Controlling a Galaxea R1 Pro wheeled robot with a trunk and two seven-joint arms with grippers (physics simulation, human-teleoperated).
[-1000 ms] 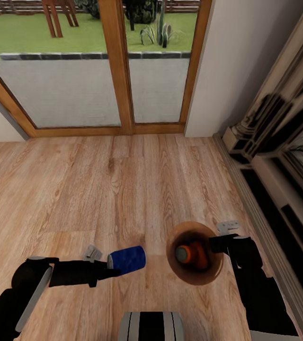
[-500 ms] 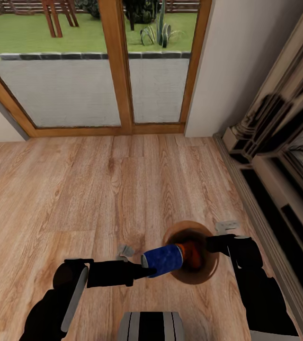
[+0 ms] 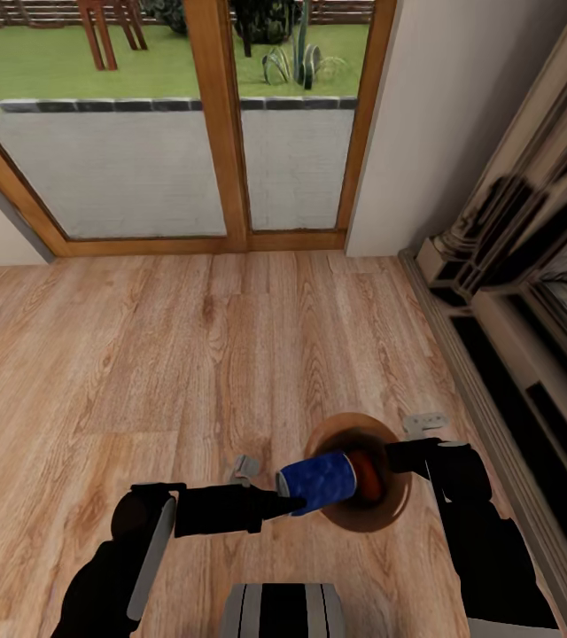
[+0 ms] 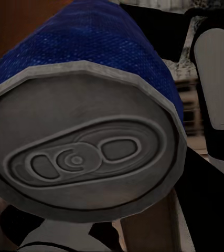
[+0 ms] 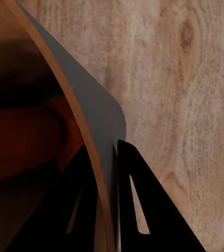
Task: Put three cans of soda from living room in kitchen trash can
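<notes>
Light wood floor point(image 3: 142, 354) carries everything in view, running up to the wood-framed glass doors point(image 3: 221, 133) at its far edge and a dark cabinet front point(image 3: 532, 292) along its right edge.

Tash can point(image 3: 361, 483): upright on the floor toward the near right, mouth open upward. The right gripper point(image 3: 400, 456) is pinched onto the can's rim at its right side; in the right wrist view the two fingers point(image 5: 138, 205) straddle the thin wall point(image 5: 98, 131), one inside and one outside.

Orange can of soda point(image 3: 372, 477): lies inside the tash can, partly hidden.

Blue can of soda point(image 3: 317, 482): lies on its side above the left part of the tash can's mouth, clamped by the left gripper point(image 3: 288, 503). The left wrist view shows its silver end with pull tab point(image 4: 83, 157) close to the camera.
</notes>
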